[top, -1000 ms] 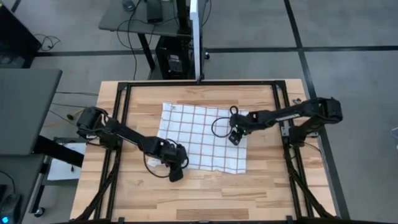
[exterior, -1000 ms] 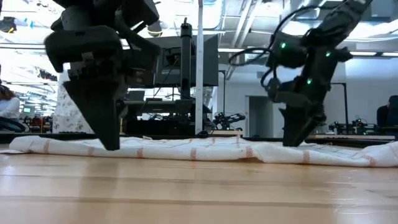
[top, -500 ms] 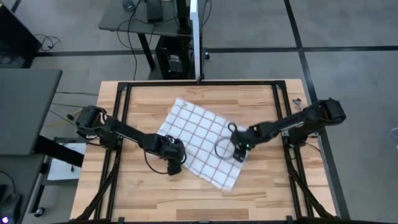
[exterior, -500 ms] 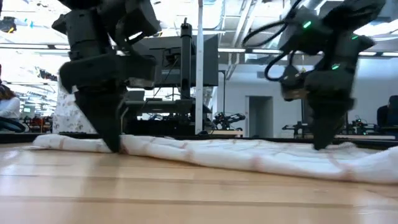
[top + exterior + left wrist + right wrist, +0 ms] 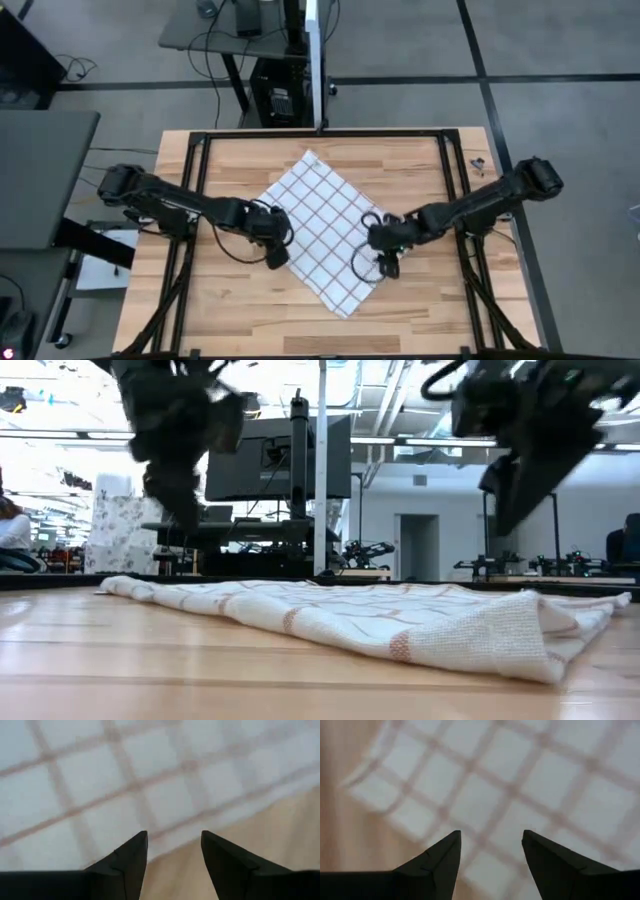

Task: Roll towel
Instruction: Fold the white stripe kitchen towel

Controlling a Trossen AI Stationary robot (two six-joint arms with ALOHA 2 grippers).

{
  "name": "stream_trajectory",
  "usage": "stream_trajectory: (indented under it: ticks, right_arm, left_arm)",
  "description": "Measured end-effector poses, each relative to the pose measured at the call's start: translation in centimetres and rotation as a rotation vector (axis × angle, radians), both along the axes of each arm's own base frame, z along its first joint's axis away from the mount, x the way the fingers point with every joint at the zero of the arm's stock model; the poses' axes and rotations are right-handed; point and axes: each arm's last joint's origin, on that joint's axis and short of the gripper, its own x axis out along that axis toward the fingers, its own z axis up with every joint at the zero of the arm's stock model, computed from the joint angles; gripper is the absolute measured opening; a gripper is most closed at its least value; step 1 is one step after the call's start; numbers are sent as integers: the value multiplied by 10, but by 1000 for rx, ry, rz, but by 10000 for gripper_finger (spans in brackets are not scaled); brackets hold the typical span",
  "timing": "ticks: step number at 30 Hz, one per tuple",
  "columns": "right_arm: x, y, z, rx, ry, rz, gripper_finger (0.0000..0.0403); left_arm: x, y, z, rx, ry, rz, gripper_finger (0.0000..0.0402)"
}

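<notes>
Thin white cloth towel with reddish-brown grid lines (image 5: pixel 322 228) lies flat, turned diamond-wise, mid-bench (image 5: pixel 420 310). Left gripper (image 5: pixel 277 256) over its left corner, right gripper (image 5: pixel 386 266) over its right corner; both parted, holding nothing.

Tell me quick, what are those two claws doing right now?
Left gripper: open, holding nothing, above the towel edge.
Right gripper: open, holding nothing, above the towel.
</notes>
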Motion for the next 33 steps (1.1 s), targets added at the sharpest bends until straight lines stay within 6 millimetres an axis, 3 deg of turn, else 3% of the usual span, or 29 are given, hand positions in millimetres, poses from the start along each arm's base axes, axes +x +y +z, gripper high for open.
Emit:
stream_trajectory:
  ticks: [6,12,17,23,28,33]
  right_arm:
    - [-12,-40,-31,-47,71,-138,205]
    - [-30,-43,-57,21,125,-208,205]
    - [-30,-25,-57,96,114,-188,205]
    - [-32,9,-55,195,72,-215,205]
    - [-26,38,-47,298,-76,-157,205]
    - [-17,51,-35,321,-243,-19,205]
  left_arm:
    - [20,-10,-32,-18,-34,150,169]
    - [34,-14,-74,-17,53,182,169]
    - [35,-6,-76,9,71,165,169]
    - [24,18,-69,129,163,58,169]
    - [15,44,-65,214,259,-50,169]
    - [14,65,-61,246,294,-108,169]
